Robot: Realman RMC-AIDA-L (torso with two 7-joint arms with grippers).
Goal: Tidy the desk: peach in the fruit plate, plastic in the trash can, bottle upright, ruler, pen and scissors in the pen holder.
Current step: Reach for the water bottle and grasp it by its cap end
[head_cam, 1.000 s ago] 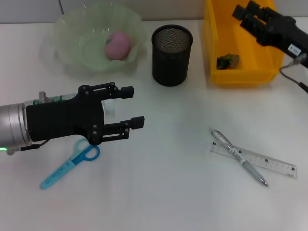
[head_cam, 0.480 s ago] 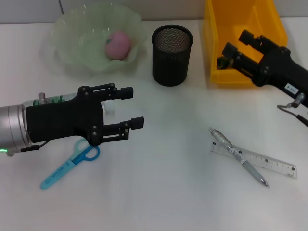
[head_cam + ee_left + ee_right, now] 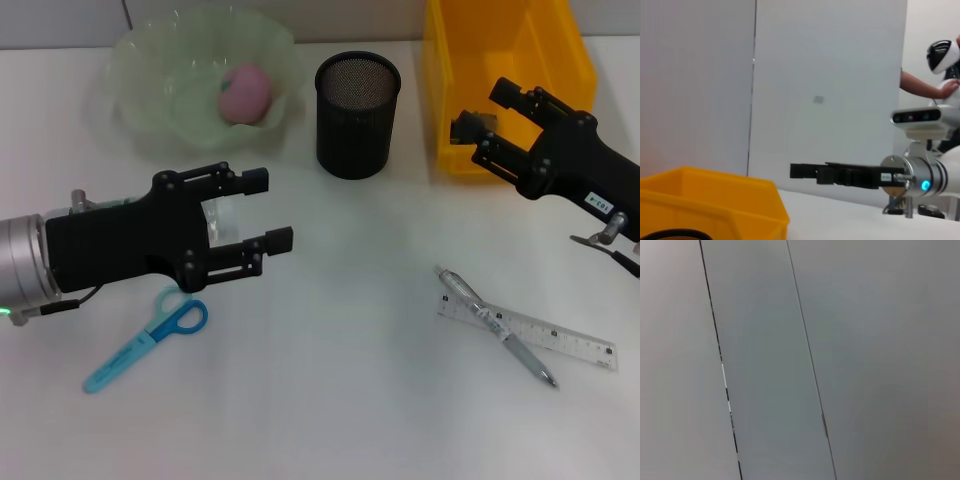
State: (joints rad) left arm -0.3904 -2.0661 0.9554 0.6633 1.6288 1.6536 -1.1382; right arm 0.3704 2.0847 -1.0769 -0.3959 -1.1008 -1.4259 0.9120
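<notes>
The pink peach (image 3: 245, 92) lies in the pale green fruit plate (image 3: 150, 110). A crumpled piece of plastic (image 3: 468, 126) sits inside the yellow bin (image 3: 540, 60). My right gripper (image 3: 490, 120) hangs open over the bin's front wall, right beside the plastic and holding nothing. Open too, my left gripper (image 3: 268, 208) hovers over the clear bottle (image 3: 215, 215), which lies on its side mostly hidden under the arm. Blue scissors (image 3: 145, 340) lie in front of that arm. The pen (image 3: 495, 325) rests crossed over the clear ruler (image 3: 545, 338) at the front right. The black mesh pen holder (image 3: 357, 100) stands empty.
In the left wrist view the yellow bin (image 3: 715, 200) fills the near corner and the right arm's gripper (image 3: 805, 171) reaches in from the side. A person's arm (image 3: 920, 87) shows behind the robot. The right wrist view holds only grey wall panels.
My right gripper has come from above the bin's back down toward its front wall, near the plastic. The left gripper has shifted slightly toward the plate.
</notes>
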